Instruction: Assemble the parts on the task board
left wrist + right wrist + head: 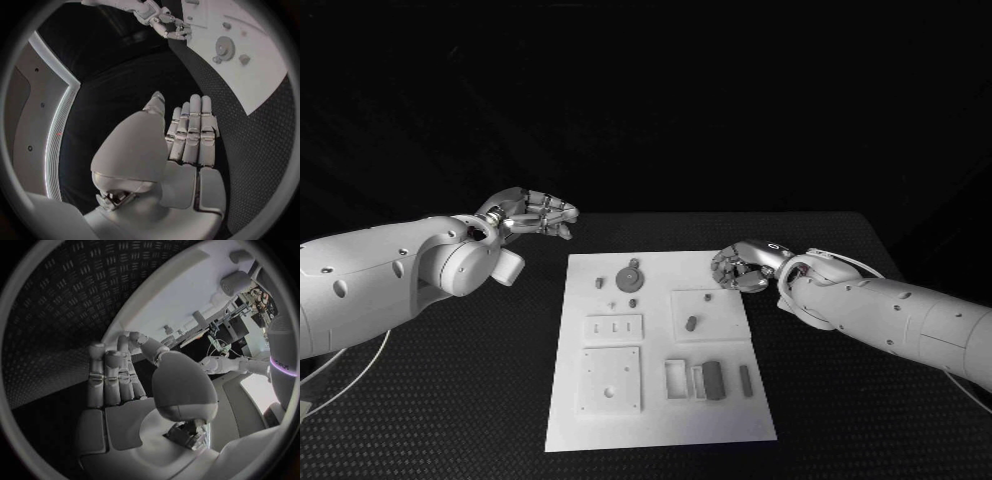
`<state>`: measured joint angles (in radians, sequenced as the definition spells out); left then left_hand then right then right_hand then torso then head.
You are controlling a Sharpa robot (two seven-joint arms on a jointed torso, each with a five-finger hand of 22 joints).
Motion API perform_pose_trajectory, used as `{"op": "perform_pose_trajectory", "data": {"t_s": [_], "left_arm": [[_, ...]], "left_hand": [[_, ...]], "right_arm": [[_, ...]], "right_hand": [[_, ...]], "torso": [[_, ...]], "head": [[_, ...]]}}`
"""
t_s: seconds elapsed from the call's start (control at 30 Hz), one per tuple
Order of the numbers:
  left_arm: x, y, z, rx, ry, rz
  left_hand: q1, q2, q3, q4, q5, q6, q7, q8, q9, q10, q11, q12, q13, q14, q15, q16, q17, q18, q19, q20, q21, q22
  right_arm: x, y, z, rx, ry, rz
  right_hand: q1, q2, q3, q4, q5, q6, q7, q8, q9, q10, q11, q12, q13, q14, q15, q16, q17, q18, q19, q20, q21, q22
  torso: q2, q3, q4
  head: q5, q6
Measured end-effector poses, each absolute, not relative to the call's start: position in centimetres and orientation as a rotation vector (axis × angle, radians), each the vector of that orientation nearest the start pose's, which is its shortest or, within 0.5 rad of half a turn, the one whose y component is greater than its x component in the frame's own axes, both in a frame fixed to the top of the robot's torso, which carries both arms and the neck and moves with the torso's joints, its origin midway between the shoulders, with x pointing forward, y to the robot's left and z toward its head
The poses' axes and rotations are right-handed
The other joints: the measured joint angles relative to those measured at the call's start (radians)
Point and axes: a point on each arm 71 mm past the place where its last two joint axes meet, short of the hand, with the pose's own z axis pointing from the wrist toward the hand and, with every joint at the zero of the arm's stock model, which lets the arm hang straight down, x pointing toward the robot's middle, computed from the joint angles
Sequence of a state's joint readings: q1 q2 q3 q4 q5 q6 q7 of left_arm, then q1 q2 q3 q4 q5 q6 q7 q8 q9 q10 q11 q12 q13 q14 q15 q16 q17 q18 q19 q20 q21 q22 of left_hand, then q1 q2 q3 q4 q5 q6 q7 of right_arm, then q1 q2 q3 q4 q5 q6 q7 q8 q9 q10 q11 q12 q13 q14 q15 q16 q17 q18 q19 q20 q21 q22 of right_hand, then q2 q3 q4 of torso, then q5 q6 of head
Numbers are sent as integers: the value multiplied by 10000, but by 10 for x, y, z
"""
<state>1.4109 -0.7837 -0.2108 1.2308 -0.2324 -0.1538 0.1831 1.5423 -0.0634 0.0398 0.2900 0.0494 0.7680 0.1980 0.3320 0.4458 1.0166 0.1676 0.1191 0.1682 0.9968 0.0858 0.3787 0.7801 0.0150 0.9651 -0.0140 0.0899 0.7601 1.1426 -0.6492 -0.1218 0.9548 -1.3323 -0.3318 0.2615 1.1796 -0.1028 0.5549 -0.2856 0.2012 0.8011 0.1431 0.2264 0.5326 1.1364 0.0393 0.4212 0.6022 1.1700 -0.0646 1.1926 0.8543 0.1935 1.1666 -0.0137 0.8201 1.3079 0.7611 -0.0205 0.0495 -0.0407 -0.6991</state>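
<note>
The white task board lies in the middle of the black table. On it I see a grey gear near the far end, a small peg in a square block, and several dark bars in slots at the near right. My left hand hovers off the board's far left corner, holding nothing. In the left wrist view its fingers are stretched out side by side over the mat, with the gear beyond them. My right hand is at the board's right edge, and its fingers are curled and empty.
Black textured mat surrounds the board on all sides. A square plate with holes and a small three-slot block sit on the board's left half. In the left wrist view the right hand shows beside the board.
</note>
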Motion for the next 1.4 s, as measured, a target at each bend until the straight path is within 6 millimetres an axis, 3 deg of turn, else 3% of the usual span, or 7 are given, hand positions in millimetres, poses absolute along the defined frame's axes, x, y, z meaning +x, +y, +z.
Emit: {"op": "perform_pose_trajectory", "data": {"t_s": [0.53,0.63,0.73,1.23,1.4], "left_arm": [[551,266,-153,-8464,16552,-12029],[551,266,-153,-8465,16551,-12025],[551,266,-153,-8464,16551,-12022],[551,267,-153,-8459,16554,-12013],[551,267,-153,-8457,16555,-12012]], "left_hand": [[0,0,0,0,0,0,0,0,-1,-1,0,0,-1,0,0,-39,18,0,0,0,0,-2],[0,0,0,0,0,0,0,0,0,-1,-1,0,-1,0,0,-39,18,0,0,0,0,-2],[0,0,0,0,0,0,0,0,0,-1,-1,0,-1,0,0,-39,18,0,0,0,0,6],[0,0,0,0,0,0,0,0,0,-1,-1,-35,6,0,0,-39,26,0,0,0,0,5],[0,0,0,0,0,0,0,0,0,-1,-1,-35,6,0,0,-39,37,-1,0,0,0,4]], "right_arm": [[543,-265,-263,-1597,17111,6063],[543,-266,-263,-1587,17105,6041],[543,-265,-263,-1586,17103,6042],[543,-264,-263,-1577,17079,6057],[543,-264,-263,-1551,17089,6046]], "right_hand": [[-44,44,0,0,0,0,-3,36,1,0,0,0,22,2,3,-1,1,0,0,1,0,-2],[-217,217,-142,142,0,875,-107,585,233,615,-37,618,346,117,-40,102,1,0,20,16,106,-2],[-292,372,-227,81,0,1008,-176,647,326,291,-154,1549,1274,210,-151,251,61,0,135,-61,207,-2],[-385,278,-278,29,0,1122,-290,698,441,-39,-247,2920,2540,228,-263,465,186,3,235,-130,438,-3],[-621,41,-352,40,0,941,-110,492,382,-96,-197,2981,2599,225,-261,465,186,2,234,-130,438,-3]], "torso": [[-5,7,-11],[-5,12,-11],[-6,13,-11],[-8,8,-5],[-8,7,-4]], "head": [[-12,-27],[-7,-29],[0,-29],[-2,-32],[4,-25]]}}
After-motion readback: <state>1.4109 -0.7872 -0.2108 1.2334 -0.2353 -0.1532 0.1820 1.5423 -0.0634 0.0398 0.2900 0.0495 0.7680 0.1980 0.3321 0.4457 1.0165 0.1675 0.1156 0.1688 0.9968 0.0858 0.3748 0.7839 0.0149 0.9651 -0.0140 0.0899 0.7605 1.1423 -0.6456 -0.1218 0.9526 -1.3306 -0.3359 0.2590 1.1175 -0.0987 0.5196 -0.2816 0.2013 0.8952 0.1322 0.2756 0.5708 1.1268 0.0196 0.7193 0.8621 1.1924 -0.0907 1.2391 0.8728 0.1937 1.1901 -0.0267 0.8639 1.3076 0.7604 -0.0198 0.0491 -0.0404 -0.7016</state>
